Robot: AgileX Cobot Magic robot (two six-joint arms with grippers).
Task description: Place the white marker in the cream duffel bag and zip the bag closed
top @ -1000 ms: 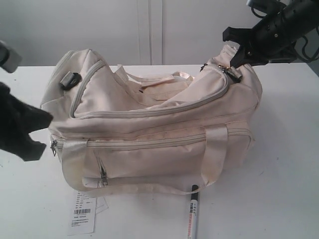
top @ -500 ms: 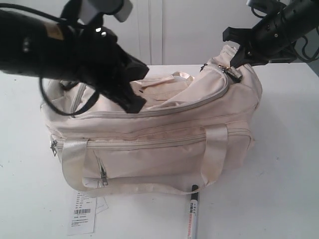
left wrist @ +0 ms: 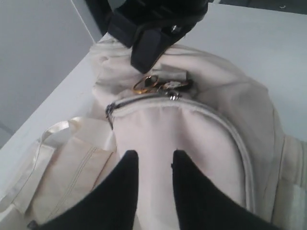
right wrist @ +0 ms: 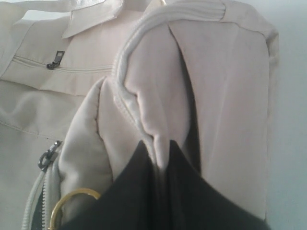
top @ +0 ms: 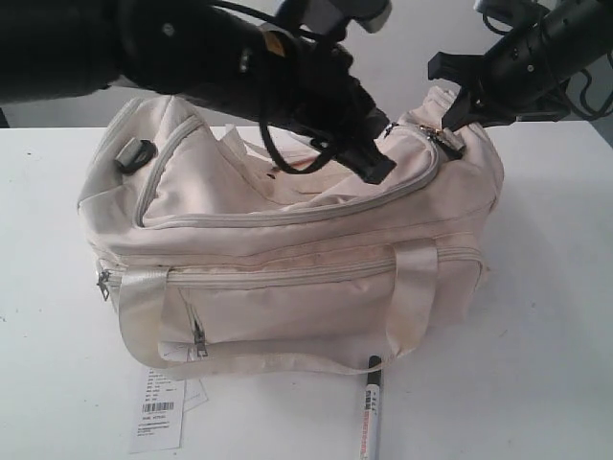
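The cream duffel bag stands in the middle of the white table. Its zipper pull with the gold charm sits at the bag's right end. My right gripper is shut on a fold of fabric at that end, pinched between its fingertips. My left gripper reaches across the bag's top and hovers open over the curved flap, a short way from the charm, with nothing between its fingers. The white marker with its black cap lies on the table in front of the bag.
A white paper barcode tag lies on the table at the bag's front left corner. Shiny strap handles hang down the bag's front. A pale wall stands behind the table.
My left arm has swung from the far left, up and across the bag, to its right end. The right gripper, bag and marker have not moved.
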